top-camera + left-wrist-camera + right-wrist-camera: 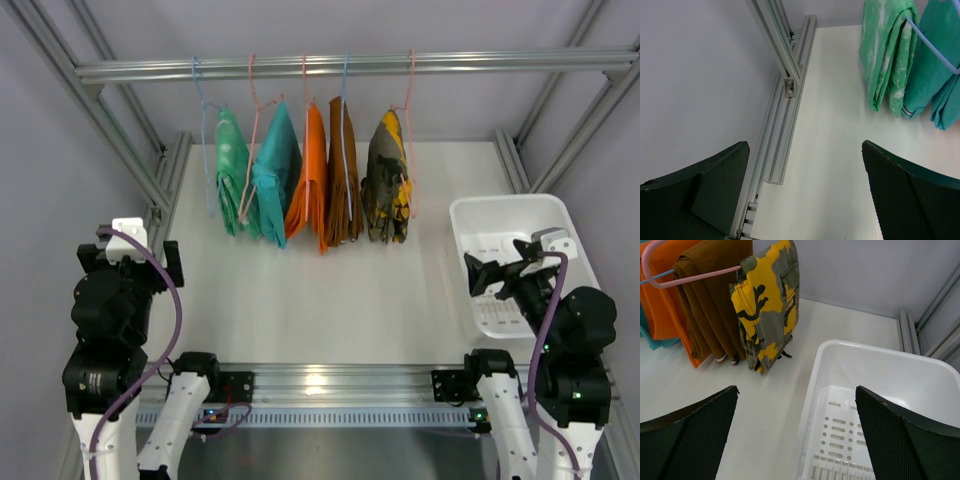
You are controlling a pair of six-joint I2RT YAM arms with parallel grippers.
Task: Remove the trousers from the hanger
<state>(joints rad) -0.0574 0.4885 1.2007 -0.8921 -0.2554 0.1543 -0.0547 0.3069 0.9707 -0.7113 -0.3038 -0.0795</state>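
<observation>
We log left arm (108, 320) and right arm (575, 345) alike: black motor housings, white lower links, a purple cable (180, 305) looped along each, white wrist block (128, 232). Right gripper (796, 390) fingers (900, 440) black, dimpled mesh texture.

5 pairs of trousers (313, 175) hung side by side on hangers (204, 120) from a rail (350, 66) over the far side of the table (330, 300); a basket (505, 203) sat on its right.

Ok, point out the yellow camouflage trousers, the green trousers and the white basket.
yellow camouflage trousers (767, 305), right wrist view, middle of the folded cloth.
green trousers (885, 55), left wrist view, outer face of the fold.
white basket (880, 367), right wrist view, far inner wall.
</observation>
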